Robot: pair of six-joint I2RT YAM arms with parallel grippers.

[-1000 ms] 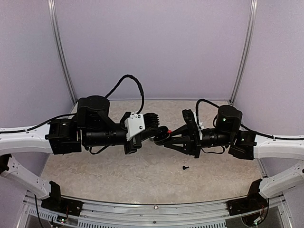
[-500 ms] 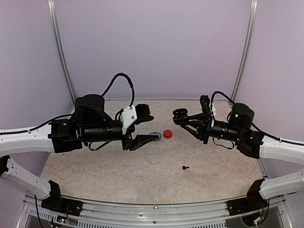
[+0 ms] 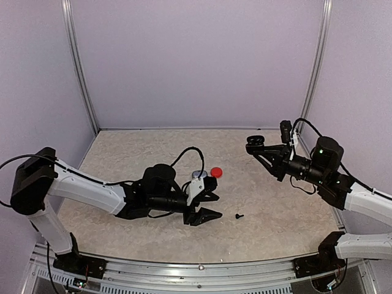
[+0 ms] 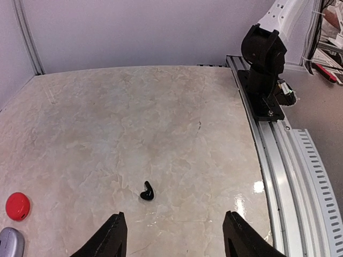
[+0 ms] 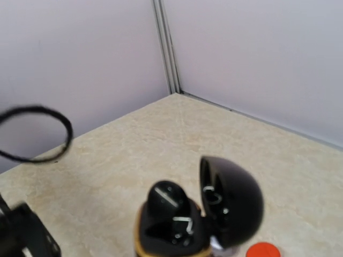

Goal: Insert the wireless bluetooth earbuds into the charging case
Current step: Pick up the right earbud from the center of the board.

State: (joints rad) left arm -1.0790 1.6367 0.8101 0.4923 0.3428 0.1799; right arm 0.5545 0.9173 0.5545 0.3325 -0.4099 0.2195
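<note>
Left gripper [image 4: 174, 215] hangs low with its 2 fingers spread wide, gripping nothing. 1 black earbud [image 4: 147, 191] lies on the table [image 4: 161, 107] just ahead, in line with the gap between them. A red case [image 4: 17, 206] and a grey case [image 4: 9, 243] sit off to its left. Right gripper [image 3: 257, 146] is raised, clamped on an open black charging case [image 5: 179, 217].

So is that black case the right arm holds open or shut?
Open. In the right wrist view the black case has its lid swung aside, leaving the inside exposed.

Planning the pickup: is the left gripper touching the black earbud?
Apart. Left wrist view shows a clear gap between left gripper and black earbud.
</note>
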